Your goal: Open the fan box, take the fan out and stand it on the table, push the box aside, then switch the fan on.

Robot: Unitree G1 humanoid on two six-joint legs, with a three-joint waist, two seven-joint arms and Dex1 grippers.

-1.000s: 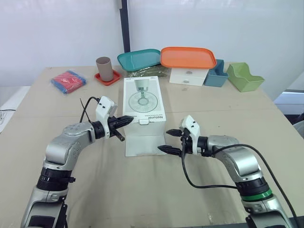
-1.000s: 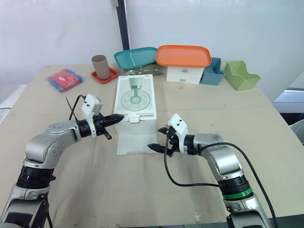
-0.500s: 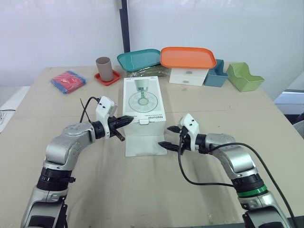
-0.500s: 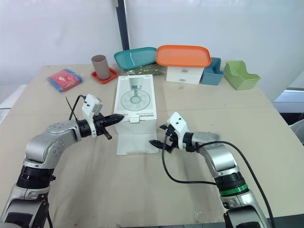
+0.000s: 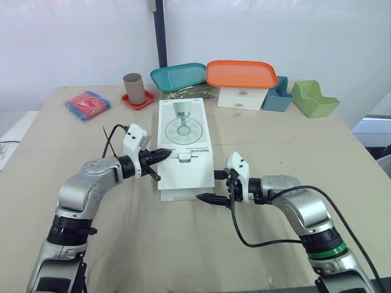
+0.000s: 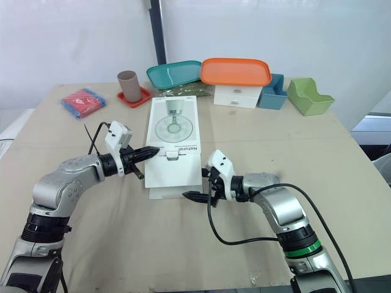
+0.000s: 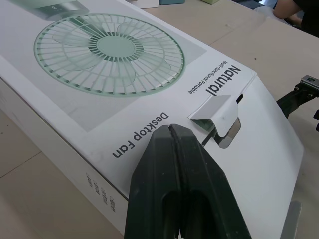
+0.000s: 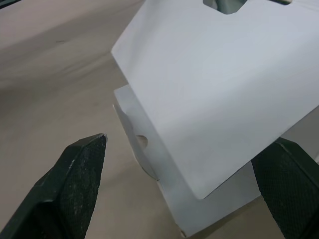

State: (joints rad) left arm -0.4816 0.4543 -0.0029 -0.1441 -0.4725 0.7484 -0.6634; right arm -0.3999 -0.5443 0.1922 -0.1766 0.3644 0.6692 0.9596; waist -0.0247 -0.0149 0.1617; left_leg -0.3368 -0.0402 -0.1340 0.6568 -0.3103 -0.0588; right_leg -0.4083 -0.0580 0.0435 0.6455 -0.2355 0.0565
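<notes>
Right hand, spread apart, at flap of fan box; left hand closed together; contents hidden.

the tan counter carries the white fan box at its middle. toward the far edge lie a red packet, a red saucer, a teal tray, a white drawer unit, a blue bin and a green bin.

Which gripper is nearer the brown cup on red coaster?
Left. Left gripper, shut at the white fan box's left edge, is nearer the cup; right gripper, open, at the front flap.
</notes>
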